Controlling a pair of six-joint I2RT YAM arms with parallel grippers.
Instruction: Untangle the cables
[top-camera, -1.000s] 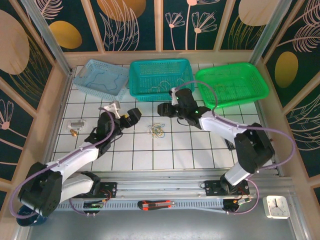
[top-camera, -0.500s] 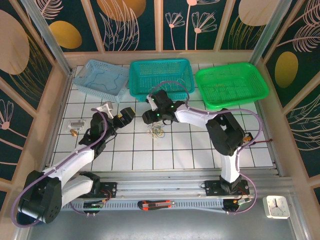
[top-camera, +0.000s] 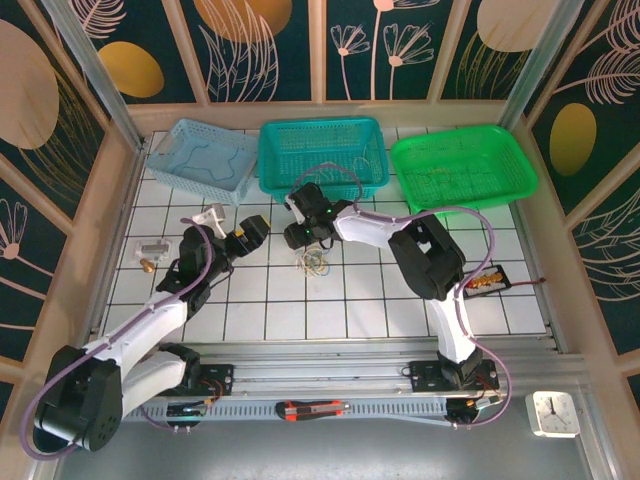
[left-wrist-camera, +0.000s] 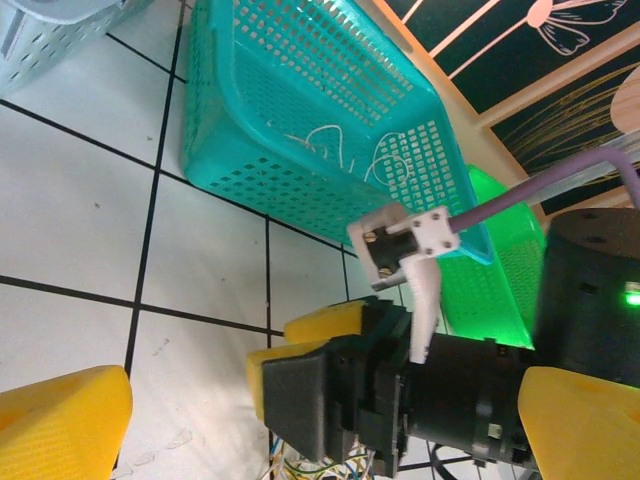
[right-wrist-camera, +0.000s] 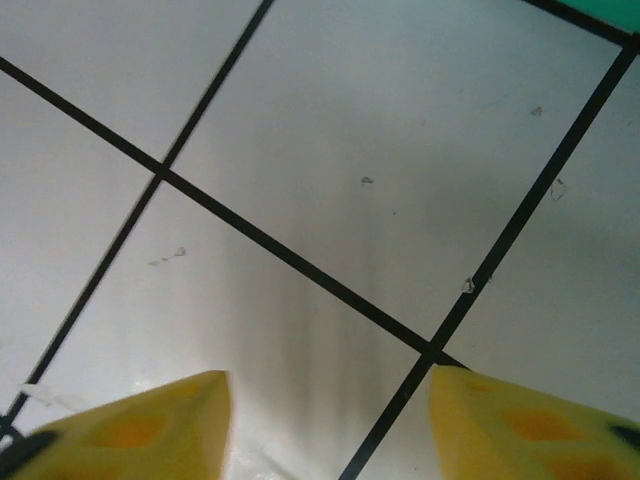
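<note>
The right claw (right-wrist-camera: 330, 425) stood with its fingers apart over a bare tabletop (top-camera: 370, 300) tile; we found the left claw (top-camera: 250, 232) likewise spread. The cables (top-camera: 315, 263) lay tangled on the tabletop just beside the right claw, near the teal basket (top-camera: 322, 124).

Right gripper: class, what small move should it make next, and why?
Probably nudge the right gripper toward the cables, then lower it: its jaws stand open over bare tile, and the tangle lies just beside it.
</note>
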